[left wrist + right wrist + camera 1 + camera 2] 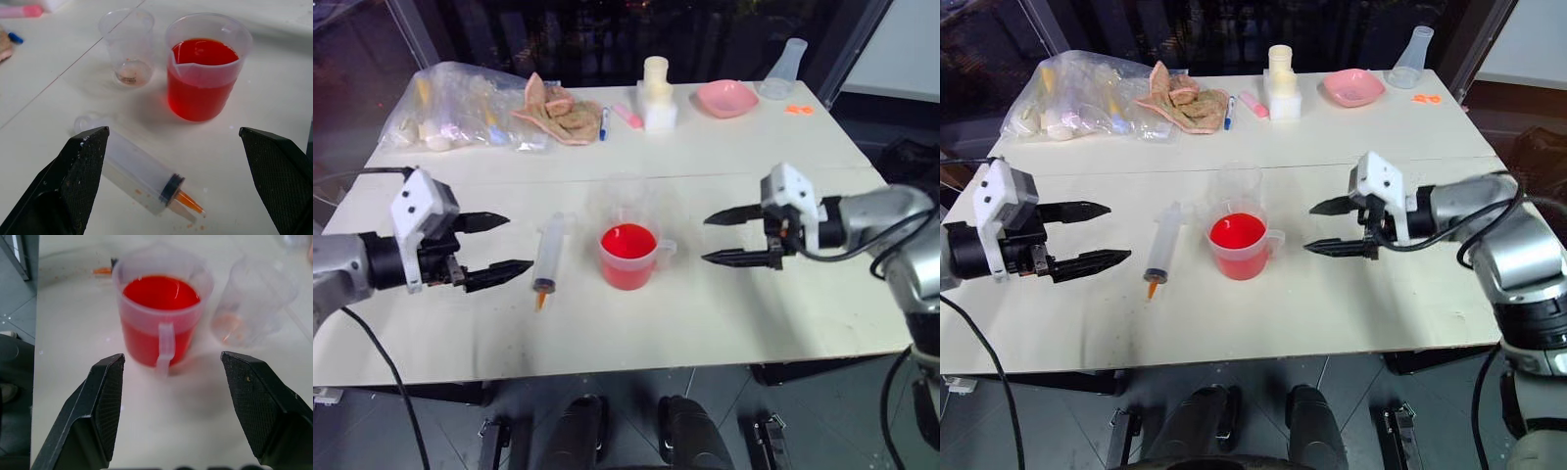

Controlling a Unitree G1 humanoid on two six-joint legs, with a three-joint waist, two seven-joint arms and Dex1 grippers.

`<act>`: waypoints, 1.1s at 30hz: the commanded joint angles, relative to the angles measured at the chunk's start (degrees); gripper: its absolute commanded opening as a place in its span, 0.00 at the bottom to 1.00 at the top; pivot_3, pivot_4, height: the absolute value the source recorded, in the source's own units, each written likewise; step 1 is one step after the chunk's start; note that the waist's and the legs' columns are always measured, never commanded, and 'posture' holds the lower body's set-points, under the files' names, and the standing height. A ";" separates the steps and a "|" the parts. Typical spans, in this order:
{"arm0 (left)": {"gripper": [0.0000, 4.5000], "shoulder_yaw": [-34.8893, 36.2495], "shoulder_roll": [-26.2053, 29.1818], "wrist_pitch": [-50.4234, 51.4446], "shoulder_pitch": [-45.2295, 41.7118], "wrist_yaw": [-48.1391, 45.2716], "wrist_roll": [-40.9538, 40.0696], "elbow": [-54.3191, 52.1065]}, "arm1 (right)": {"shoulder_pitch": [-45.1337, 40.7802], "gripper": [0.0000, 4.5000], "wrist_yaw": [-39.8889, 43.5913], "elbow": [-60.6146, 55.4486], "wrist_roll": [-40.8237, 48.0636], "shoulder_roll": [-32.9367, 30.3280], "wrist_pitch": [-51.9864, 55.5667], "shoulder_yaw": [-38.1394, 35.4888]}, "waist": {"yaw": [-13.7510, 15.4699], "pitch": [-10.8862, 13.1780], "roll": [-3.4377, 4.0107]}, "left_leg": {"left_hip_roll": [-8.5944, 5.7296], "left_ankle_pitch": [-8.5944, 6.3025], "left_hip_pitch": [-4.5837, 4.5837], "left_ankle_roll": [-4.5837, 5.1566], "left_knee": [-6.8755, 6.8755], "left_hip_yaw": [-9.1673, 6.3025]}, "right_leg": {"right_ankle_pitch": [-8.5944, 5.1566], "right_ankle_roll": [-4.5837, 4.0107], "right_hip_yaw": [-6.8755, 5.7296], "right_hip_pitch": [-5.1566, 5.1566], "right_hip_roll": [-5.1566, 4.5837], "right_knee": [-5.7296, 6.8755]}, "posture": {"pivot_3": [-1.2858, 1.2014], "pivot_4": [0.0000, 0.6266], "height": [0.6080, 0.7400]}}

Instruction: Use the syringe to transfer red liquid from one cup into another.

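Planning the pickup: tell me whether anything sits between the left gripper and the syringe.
Nothing visible does. The left gripper is open and empty, with only bare table between it and the syringe, which lies flat; the handled cup of red liquid stands beyond it.

the syringe [548, 257] between the grippers is clear smooth plastic, the measuring cup [631, 257] beside it frosted translucent plastic with glossy red liquid [627, 241], the plain cup [128, 45] behind it thin clear plastic, on a matt off-white table [705, 323], the fingertips [78, 181] black and finely textured.
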 commanded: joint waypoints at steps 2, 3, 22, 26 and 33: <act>0.99 -1.26 4.20 -3.51 -3.27 -4.70 2.55 1.80 | -4.24 0.73 6.23 0.92 0.10 -2.08 -2.49 1.11 | -0.02 0.02 0.02 | 0.00 -0.01 -0.03 0.00 -0.01 0.01 | 0.06 0.11 0.00 -0.04 0.00 0.01 | 0.52 0.24 1.00; 0.99 -1.53 4.56 -3.65 -4.27 -4.67 2.81 2.41 | -5.15 0.73 6.93 1.39 0.21 -2.06 -2.37 1.36 | -0.03 0.03 0.02 | 0.00 0.00 -0.07 0.00 -0.02 0.01 | 0.07 0.11 0.00 -0.09 0.00 0.01 | 0.52 0.24 1.00; 0.99 -3.55 5.36 0.38 -8.93 -3.46 2.55 0.05 | -11.05 0.73 8.46 3.39 -1.77 -0.07 -2.25 3.45 | -0.19 0.05 0.06 | 0.00 -0.01 -0.07 -0.01 -0.04 0.02 | 0.08 0.14 0.02 -0.12 0.00 0.04 | 0.52 0.24 1.00; 0.99 -3.49 4.99 2.20 -8.86 -1.33 2.31 -0.58 | -11.12 0.73 8.32 3.65 -1.83 0.32 -2.37 3.31 | -0.17 0.05 0.06 | -0.01 -0.01 -0.07 -0.01 -0.04 0.02 | 0.08 0.14 0.01 -0.12 0.00 0.04 | 0.52 0.24 1.00; 0.99 -5.01 5.03 3.33 -8.44 5.46 8.14 0.42 | -10.68 0.73 7.20 2.86 -1.48 1.88 -1.95 2.99 | -0.21 0.06 0.07 | -0.01 0.00 -0.08 -0.01 -0.04 0.02 | 0.08 0.14 0.02 -0.13 0.01 0.07 | 0.52 0.24 1.00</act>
